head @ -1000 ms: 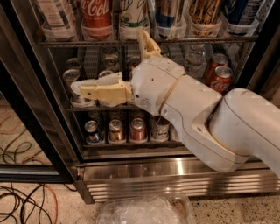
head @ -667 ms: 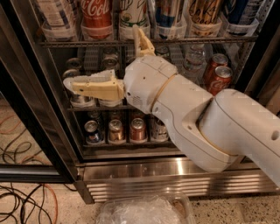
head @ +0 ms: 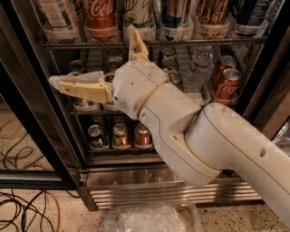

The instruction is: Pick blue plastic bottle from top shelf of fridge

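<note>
The fridge stands open with its black door frame at the left. Its top shelf, a grey wire rack, carries tall bottles in clear-white trays. The bottle with the pale bluish-white label stands at the far left of that row; only its lower part shows. My gripper is in front of the can shelf just below. It is open and empty, with one cream finger pointing left and the other pointing up at the top shelf. It is below and to the right of the bottle.
A red Coca-Cola bottle and other tall bottles stand to the right of the pale-labelled one. Cans fill the lower racks, with red cans at the right. The steel grille is below. Cables lie on the floor and crumpled plastic is at the bottom.
My arm has swung left and slightly up, and it now looms larger in the view. The left-pointing finger has moved toward the left door frame. The fingers stay spread.
</note>
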Robot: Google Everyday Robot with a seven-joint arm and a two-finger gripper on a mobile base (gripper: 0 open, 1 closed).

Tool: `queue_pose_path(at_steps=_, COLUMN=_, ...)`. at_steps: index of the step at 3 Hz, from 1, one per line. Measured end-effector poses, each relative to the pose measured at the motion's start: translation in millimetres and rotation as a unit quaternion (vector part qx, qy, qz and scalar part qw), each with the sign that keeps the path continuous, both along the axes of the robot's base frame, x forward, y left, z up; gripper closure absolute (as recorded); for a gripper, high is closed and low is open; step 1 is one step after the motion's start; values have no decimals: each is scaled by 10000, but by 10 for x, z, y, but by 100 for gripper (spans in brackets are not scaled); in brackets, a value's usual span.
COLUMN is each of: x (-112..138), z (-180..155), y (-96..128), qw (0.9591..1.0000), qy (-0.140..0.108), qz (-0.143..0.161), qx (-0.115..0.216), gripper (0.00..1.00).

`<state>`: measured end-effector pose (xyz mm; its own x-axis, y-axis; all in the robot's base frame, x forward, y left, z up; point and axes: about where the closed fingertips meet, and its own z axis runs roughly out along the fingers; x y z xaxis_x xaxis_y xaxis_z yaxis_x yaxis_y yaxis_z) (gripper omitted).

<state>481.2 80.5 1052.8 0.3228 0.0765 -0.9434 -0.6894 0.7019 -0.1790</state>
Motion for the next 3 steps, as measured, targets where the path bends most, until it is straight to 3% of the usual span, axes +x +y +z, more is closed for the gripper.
queue_pose_path(at_steps=1, x=118, z=-21, y=-158, qw=9995, qy=78, qz=-273, qx=115, gripper=0)
queue_pose_path(at_steps=3, x=107, z=-28, y=-71, qw=9999, qy=53, qz=-152, qx=-13, gripper=0)
